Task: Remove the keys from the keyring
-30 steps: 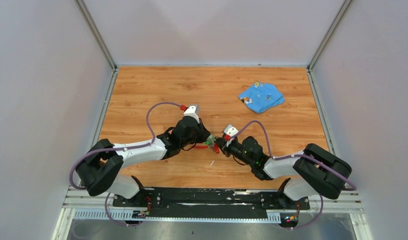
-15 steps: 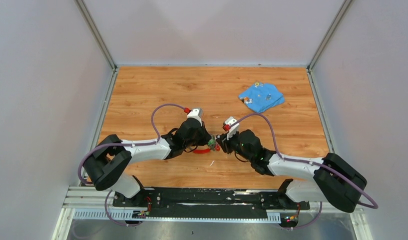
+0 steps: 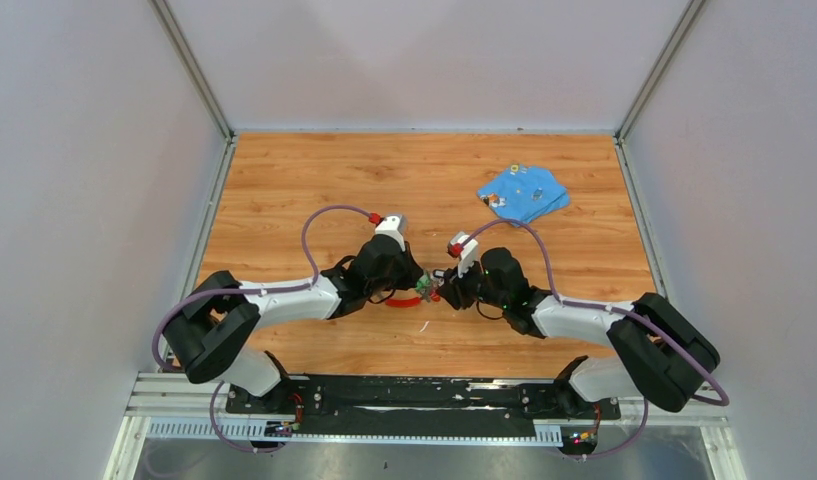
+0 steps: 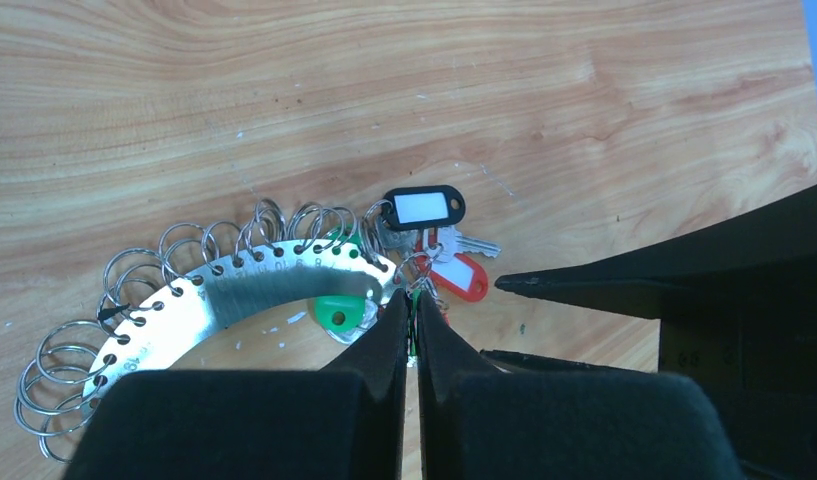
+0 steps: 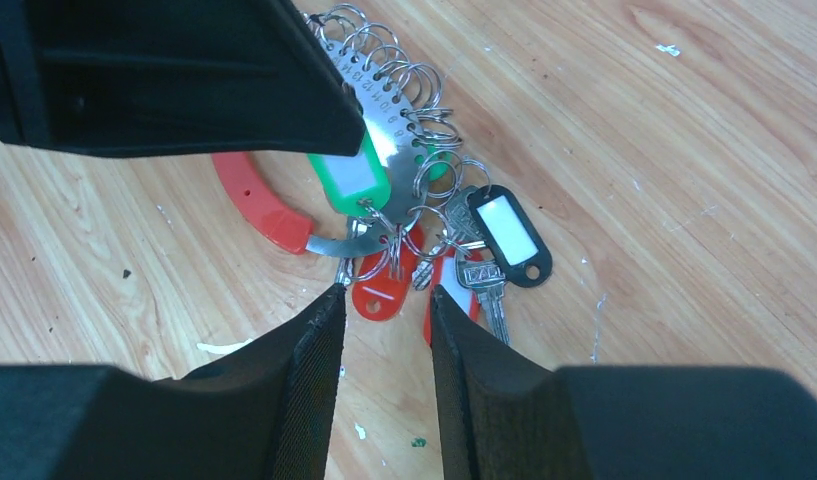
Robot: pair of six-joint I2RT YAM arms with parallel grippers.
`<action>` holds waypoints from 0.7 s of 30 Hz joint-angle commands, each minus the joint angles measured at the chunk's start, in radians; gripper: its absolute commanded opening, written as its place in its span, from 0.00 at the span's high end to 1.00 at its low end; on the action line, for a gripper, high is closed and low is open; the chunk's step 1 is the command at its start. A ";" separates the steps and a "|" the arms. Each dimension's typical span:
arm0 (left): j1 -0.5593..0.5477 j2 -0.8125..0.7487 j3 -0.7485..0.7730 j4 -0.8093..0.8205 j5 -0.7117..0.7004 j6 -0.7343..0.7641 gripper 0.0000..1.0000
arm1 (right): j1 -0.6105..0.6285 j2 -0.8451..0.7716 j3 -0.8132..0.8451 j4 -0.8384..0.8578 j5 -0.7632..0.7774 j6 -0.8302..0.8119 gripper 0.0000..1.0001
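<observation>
Steel keyring (image 4: 234, 292) rests on the table (image 3: 284, 180), a green tag on it seemingly pinched by the left gripper (image 4: 412, 308), jaws closed. Right gripper (image 5: 384, 297) hovers part-open and empty, just short of the keys (image 5: 484, 280). I'd close on one key alone, then pull steadily away.

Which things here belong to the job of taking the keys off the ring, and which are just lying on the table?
For the job:
- keyring, a green tag on it pinched by the left gripper
- keys with green, red and black tags
- right gripper, open, close to the keys

Just lying about:
- blue flat piece, far off on the table, small bits on it
</observation>
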 commanded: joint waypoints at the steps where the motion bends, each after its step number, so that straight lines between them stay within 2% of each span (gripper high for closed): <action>1: 0.003 -0.048 0.001 0.019 0.013 0.042 1.00 | -0.009 -0.025 0.013 -0.012 -0.049 -0.055 0.60; 7: 0.005 -0.057 -0.005 0.019 0.025 0.053 1.00 | -0.011 -0.025 0.021 -0.024 -0.001 -0.127 0.59; 11: 0.008 -0.045 0.002 0.021 0.033 0.052 1.00 | -0.010 0.026 0.079 -0.061 -0.010 -0.129 0.63; 21: 0.026 -0.036 0.010 0.019 0.037 0.024 1.00 | -0.009 0.093 0.056 0.093 -0.019 -0.068 0.64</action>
